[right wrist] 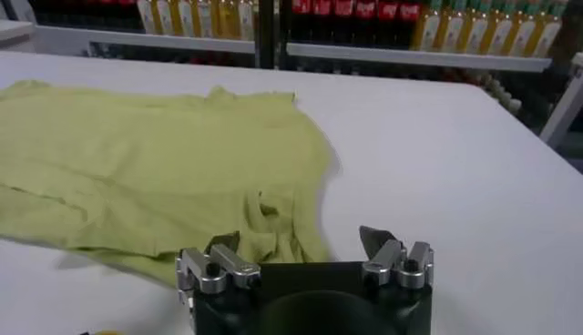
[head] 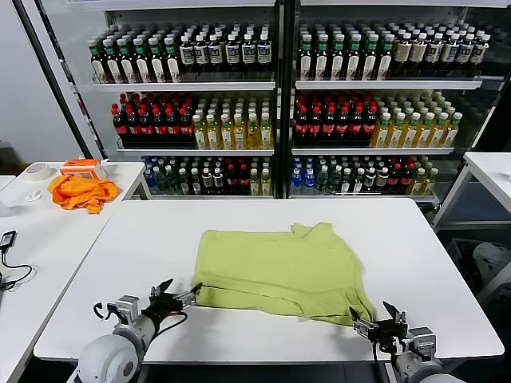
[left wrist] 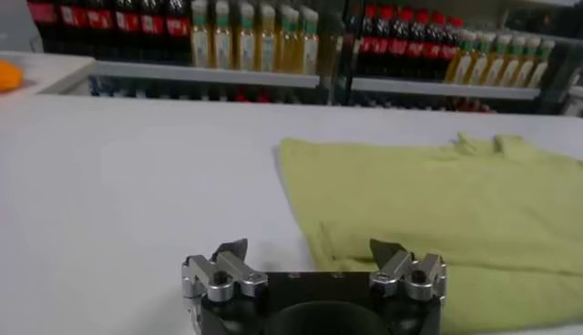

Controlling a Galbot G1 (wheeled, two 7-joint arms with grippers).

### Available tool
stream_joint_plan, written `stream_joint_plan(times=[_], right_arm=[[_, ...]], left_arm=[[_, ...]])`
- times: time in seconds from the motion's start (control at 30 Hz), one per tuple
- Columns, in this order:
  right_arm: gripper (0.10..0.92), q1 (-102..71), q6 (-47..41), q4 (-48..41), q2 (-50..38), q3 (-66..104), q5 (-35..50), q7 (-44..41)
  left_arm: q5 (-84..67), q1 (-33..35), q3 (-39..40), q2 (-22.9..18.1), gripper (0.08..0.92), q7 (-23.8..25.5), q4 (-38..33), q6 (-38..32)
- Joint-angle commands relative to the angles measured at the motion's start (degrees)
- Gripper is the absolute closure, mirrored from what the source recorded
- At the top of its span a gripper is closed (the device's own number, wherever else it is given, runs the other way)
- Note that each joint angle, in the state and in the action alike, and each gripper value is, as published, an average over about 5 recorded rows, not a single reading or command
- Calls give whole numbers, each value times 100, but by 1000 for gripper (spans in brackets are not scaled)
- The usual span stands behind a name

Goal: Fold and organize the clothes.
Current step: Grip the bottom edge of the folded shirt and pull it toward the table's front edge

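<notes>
The light yellow-green T-shirt [head: 283,270] lies spread on the white table [head: 160,239], plain side up, no graphic showing. It also shows in the left wrist view [left wrist: 437,209] and the right wrist view [right wrist: 155,164]. My left gripper [head: 180,294] is open at the shirt's near left corner, its fingers low at the hem; it shows in the left wrist view [left wrist: 310,249]. My right gripper [head: 374,313] is open at the shirt's near right corner; it shows in the right wrist view [right wrist: 301,240], with rumpled cloth between its fingers.
A bright orange cloth [head: 80,191] lies on a side table [head: 48,239] at the left, with a tape roll [head: 37,170] and a cable [head: 12,275]. Shelves of bottles [head: 279,104] stand behind. Another table [head: 491,171] stands at the far right.
</notes>
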Motion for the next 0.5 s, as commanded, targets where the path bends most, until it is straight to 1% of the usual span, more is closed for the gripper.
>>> stream_joint_plan(times=[0.03,0.13,0.2,0.5], right_arm=[[210,19,-80,-180,80,-71,85,9],[268,99,-84,-263,97,-126,169,11],[327,137,-85,-281,99,-146,233,-1],[587,213,-59,-313,119,-179,428,-51]], left_arm=[[176,250,207,-13,177,-195,-271,412],[253,228,262,-35,202,-197,-209,410],[279,213,285,-47,247,-198,-186,410],[546,82,404,-86,506,-151,-66,407]])
